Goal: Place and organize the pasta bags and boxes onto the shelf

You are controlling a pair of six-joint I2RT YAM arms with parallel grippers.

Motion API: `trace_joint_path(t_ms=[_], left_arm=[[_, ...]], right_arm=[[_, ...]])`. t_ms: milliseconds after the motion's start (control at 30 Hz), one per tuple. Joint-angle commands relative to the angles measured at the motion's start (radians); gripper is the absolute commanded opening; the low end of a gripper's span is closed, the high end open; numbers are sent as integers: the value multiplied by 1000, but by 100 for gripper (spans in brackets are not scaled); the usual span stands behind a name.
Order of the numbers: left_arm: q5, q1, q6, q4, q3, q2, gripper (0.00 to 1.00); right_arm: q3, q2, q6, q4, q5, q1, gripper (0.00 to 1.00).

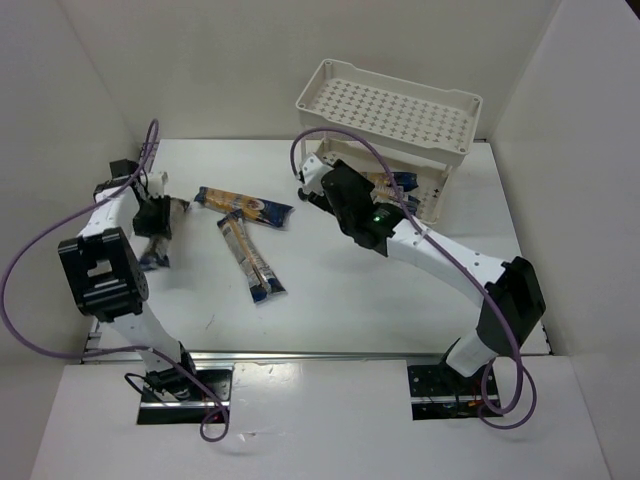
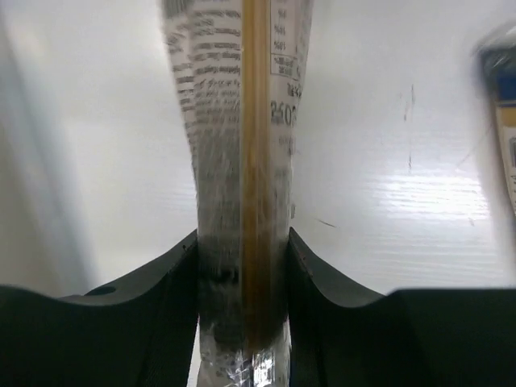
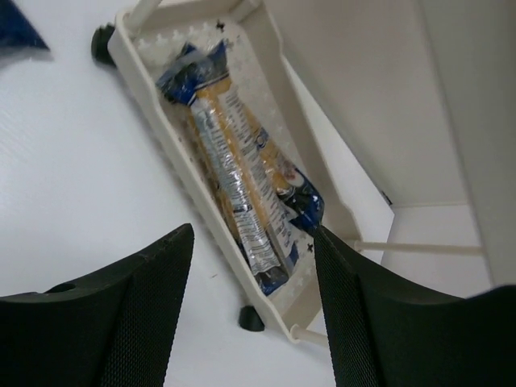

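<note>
- The left hand (image 2: 242, 250) is squeezed tight on the held packet (image 2: 242, 121). It grips the spaghetti near the middle, so one part sticks out in front. In the top view, this packet hangs down at the left side of the desk (image 1: 350, 300), far from where it has to go.
- Two more lie flat in the middle of the desk. The back packet (image 1: 243, 208) lies crosswise. The near packet (image 1: 252, 260) points toward the arms. They are close together, and both have yet to go on the rack.
- The right hand (image 3: 251, 232) is spread wide with nothing in it. It sits just beside the lower tray and points into it, which looks like a good spot for setting things in.
- The shelf (image 1: 400, 85) stands at the back right. The tray packets (image 3: 234, 177) lie longways in its lower tray, so they fit inside the rim. I think there are two, but they overlap and are hard to count.
- The held packet may need a long reach or a pass to the other arm, because the shelf is well apart from it.
</note>
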State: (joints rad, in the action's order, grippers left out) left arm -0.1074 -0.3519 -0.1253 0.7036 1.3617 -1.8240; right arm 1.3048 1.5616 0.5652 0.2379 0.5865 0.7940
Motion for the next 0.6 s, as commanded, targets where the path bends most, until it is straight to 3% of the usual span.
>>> trace_joint_path(t_ms=[0,167,300,433,567], left_arm=[[141,36,-249,-224,49,210,0],[279,116,-439,-314,152,261,0],[425,275,-595,-479,282,270,0],[558,491,-764,-578,561,162,0],[594,588,-833,-625,868,46,0]], right_arm=[[93,-113,4,-91,16,1,66],[181,-201,19,-112,7,1,66],[202,-279,108,-207,55,1,65],[223,-365,217,-288,96,1,65],[209,-469,226,-299,105,-100,64]])
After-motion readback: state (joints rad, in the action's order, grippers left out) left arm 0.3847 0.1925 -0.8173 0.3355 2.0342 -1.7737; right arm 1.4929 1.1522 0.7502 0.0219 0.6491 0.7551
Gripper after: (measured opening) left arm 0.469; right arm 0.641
